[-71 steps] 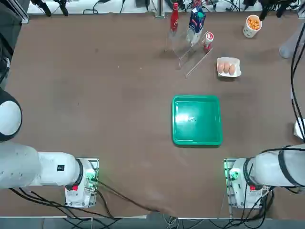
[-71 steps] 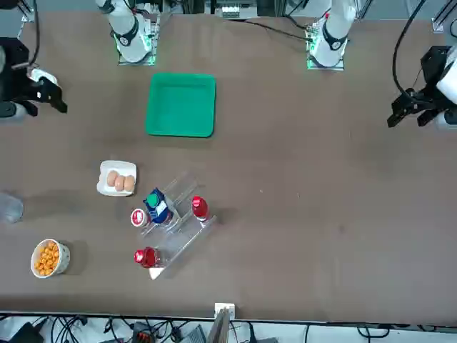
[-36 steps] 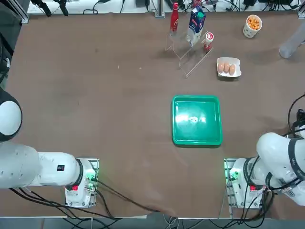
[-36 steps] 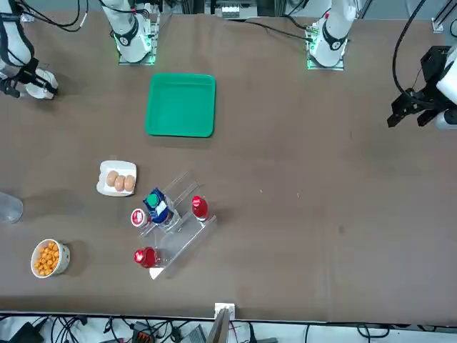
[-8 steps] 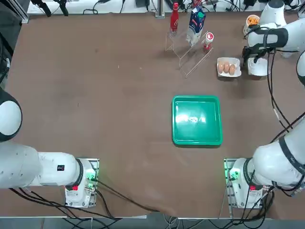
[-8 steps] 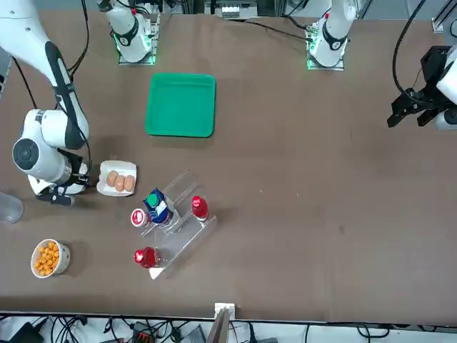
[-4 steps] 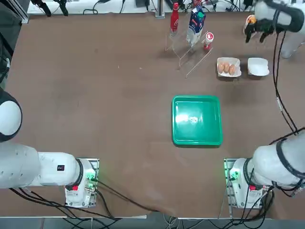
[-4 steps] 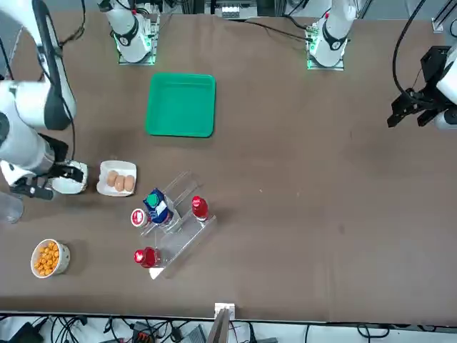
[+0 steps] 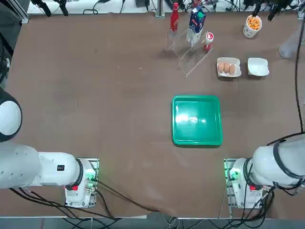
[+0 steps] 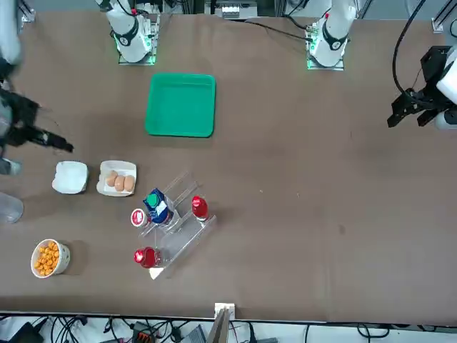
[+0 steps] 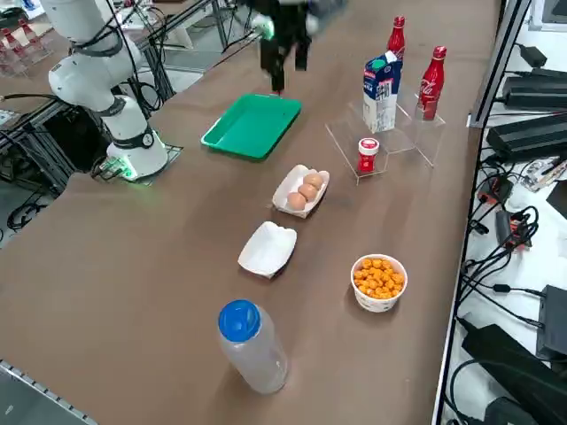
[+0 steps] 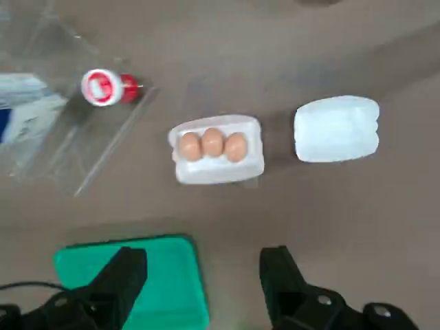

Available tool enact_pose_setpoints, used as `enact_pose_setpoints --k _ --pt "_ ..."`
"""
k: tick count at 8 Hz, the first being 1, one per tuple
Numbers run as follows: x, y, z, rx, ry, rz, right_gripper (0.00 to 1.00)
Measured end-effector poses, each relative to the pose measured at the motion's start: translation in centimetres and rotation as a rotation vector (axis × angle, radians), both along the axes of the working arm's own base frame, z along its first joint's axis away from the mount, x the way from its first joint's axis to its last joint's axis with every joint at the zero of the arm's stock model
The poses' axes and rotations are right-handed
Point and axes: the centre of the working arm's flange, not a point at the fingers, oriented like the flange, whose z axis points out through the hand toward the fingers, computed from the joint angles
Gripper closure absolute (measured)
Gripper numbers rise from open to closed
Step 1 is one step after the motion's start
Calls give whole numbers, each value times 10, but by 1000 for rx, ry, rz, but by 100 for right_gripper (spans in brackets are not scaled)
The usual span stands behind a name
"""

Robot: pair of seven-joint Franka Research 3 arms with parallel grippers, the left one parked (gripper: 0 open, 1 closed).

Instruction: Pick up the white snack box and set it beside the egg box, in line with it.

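"How are the fingers?"

"Two of them, standing wide apart on the right gripper [image 12: 206,256], which hangs above the table [image 9: 119,119], up off everything."

"And under it?"

"The wrist camera, looking past both fingertips, gets one green tray [image 12: 165,282], one egg box [image 12: 216,172] and one white snack box [image 12: 337,130]."

"Where's the snack box, exactly?"

"Flat on the table, just beside the egg box with a narrow gap between, on its right as the robot looks. The two sit in line, side by side."

"How many eggs?"

"Three brown eggs [image 12: 212,142], in a row."

"And the green tray?"

"Nearer the arms' bases than those two boxes, lying flat."

"Further out?"

"One white cup [image 11: 376,303] of orange snacks, beyond the boxes from the robot's side. One blue-capped bottle [image 11: 257,345], upright, off to the right."

"What about the clear stand [image 11: 403,137]?"

"Just one, left of the egg box and farther out. I count four things at it: two red bottles [image 11: 431,84], one blue and white carton [image 11: 381,96] and one small red jar [image 11: 368,158] with a white lid."
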Motion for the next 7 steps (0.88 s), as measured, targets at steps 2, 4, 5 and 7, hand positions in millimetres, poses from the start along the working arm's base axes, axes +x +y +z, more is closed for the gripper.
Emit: enact_pose_setpoints --k 2,4,5,7 --pt "-13 33 43 -2 7 157 0" --pt "-19 60 36 -112 13 287 0" --pt "-24 79 25 -146 -46 303 0" --pt "-55 90 14 -105 -140 246 0"
